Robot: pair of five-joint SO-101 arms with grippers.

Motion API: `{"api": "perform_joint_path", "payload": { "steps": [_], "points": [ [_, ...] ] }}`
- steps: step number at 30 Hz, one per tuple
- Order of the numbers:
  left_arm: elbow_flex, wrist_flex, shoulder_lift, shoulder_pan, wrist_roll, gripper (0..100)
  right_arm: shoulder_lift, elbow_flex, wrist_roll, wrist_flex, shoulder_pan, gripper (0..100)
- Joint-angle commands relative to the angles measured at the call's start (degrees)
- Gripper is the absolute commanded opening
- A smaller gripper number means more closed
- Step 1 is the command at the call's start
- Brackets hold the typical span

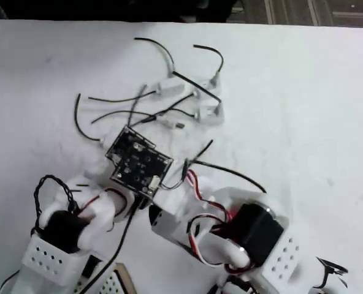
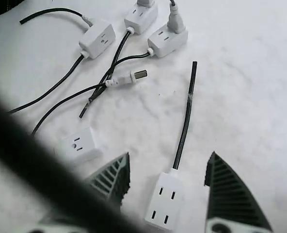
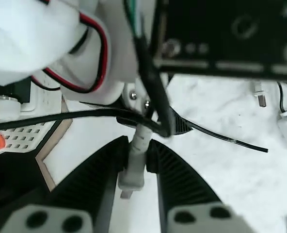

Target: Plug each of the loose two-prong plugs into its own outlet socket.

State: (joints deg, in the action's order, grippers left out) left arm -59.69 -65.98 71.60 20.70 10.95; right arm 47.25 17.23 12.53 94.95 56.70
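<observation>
Our right hand (image 3: 137,144) is clenched on a white plug (image 3: 132,175), which lies lengthwise between the two dark fingers (image 3: 92,179) with its cord leading out past the fingertips; a black cable (image 3: 85,115) crosses just beyond them. Our left hand (image 2: 170,155) is released, its ribbed fingers (image 2: 112,177) spread wide to either side of a white double socket (image 2: 163,206) that lies flat on the table (image 2: 250,97), apart from both fingers. From that socket a black cord (image 2: 186,121) runs straight away from us and stops at a bare end. Just beside one finger we find a small single socket (image 2: 78,144), face up. Farther out a loose plug (image 2: 133,76) lies on its side, its two prongs touching nothing, its dark cord trailing off across the table. Beyond it we see three more sockets (image 2: 97,39) close together on short black cords, and the one nearest the loose plug's prongs has a grey plug (image 2: 175,22) joined to its far end. From above, a black circuit board (image 1: 138,160) hangs between our two arms and that far cluster.
</observation>
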Motion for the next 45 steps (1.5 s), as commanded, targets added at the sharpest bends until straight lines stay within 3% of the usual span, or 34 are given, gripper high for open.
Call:
{"api": "perform_joint_path", "payload": {
  "steps": [1,45],
  "points": [
    [2.5,-0.2,0.6,1.2,-0.4,26,0.7,1.8,0.0,-2.6,0.8,1.7],
    [4.0,-1.5,0.5,0.7,-0.4,26,0.8,8.7,-0.2,-12.8,0.8,1.7]
  ]
}}
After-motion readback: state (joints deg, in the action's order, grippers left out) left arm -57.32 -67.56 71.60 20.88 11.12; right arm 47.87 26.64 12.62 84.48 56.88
